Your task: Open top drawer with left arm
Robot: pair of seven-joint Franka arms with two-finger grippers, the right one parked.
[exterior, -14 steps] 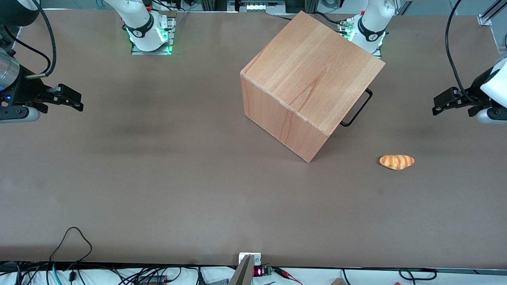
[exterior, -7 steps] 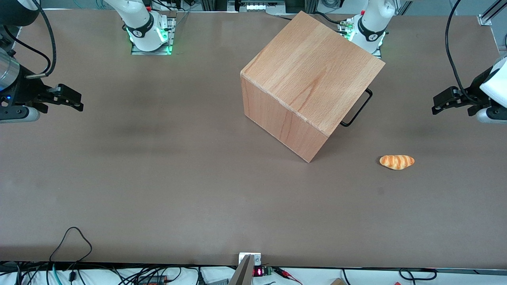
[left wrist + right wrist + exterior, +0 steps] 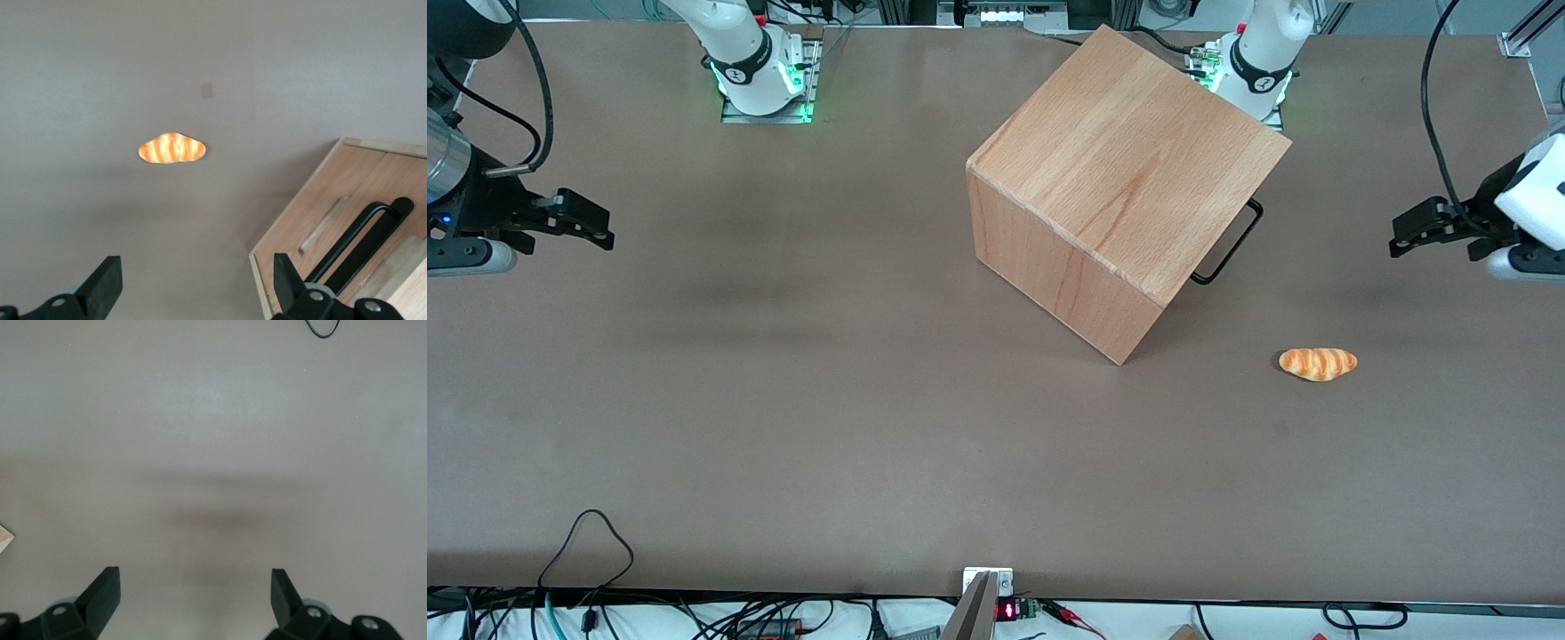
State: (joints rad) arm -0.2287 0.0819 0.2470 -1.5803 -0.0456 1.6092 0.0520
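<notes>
Gripper (image 3: pixel 1405 233) hung spread and empty near the table's working-arm end, handle (image 3: pixel 1229 245) at its nine o'clock. Top drawer (image 3: pixel 373 230) shut in the box (image 3: pixel 1120 178). Probably slides stiffly; grab the thin metal loop mid-span.

I am working in a robotics lab, not a home. The wide brown table (image 3: pixel 783 400) carries two white arm bases bolted on metal plates (image 3: pixel 765 107) with green status lights. Along the table edge nearest the front camera I see loose black cables (image 3: pixel 587 542) and a small red digital display (image 3: pixel 1006 610). Aluminium frame profiles (image 3: pixel 1525 31) stand near the plates. The left arm's end effector (image 3: pixel 1405 233) hangs above the table, fingers apart, toward the working arm's end.
</notes>
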